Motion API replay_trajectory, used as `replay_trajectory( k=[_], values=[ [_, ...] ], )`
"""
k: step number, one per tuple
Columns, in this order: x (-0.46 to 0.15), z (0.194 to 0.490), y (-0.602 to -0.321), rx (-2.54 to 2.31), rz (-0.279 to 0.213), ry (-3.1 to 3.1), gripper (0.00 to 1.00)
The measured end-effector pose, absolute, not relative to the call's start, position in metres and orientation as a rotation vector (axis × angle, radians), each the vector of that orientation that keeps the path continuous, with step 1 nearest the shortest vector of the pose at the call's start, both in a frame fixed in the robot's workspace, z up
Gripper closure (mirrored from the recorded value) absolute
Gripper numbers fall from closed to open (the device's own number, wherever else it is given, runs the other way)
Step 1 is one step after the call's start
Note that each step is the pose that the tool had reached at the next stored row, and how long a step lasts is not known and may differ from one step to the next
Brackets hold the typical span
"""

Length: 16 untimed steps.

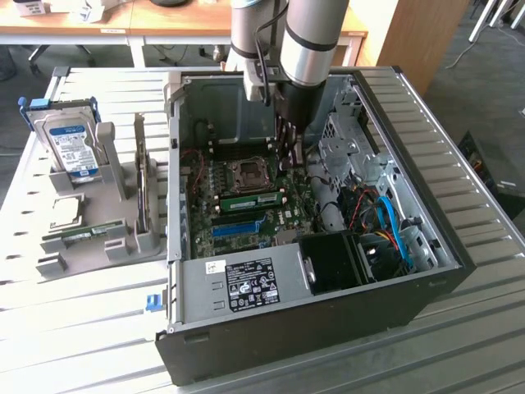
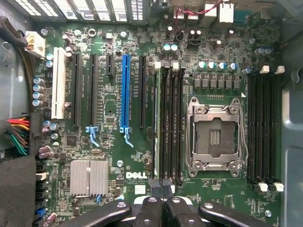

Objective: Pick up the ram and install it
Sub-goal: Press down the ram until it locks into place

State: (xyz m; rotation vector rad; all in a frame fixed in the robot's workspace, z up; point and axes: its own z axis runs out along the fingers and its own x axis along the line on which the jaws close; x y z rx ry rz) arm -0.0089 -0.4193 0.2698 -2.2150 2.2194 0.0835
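Note:
A green ram stick (image 1: 250, 201) stands on edge in a memory slot beside the open, empty processor socket (image 1: 246, 171) on the motherboard inside the PC case. My gripper (image 1: 289, 154) hangs inside the case above the board, on the same side of the socket as that stick and not touching it. In the wrist view its fingers (image 2: 163, 191) are pressed together with nothing between them, just over one end of the black memory slots (image 2: 169, 123) next to the socket (image 2: 215, 135).
The open case (image 1: 426, 271) lies on a slatted metal table. On the exterior view's left a grey holder (image 1: 115, 222) carries a hard drive (image 1: 72, 146), a silver processor chip (image 1: 66, 211) and another green stick (image 1: 82, 236). Cables (image 1: 385, 222) and a drive cage (image 1: 344, 148) crowd the case's right.

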Motion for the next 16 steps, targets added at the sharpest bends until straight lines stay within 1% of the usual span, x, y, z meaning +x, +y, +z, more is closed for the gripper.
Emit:
replay_trajectory(
  k=[16],
  values=[
    [-0.009,0.256,-0.419,-2.213,0.083,2.221,0.89]
  ],
)
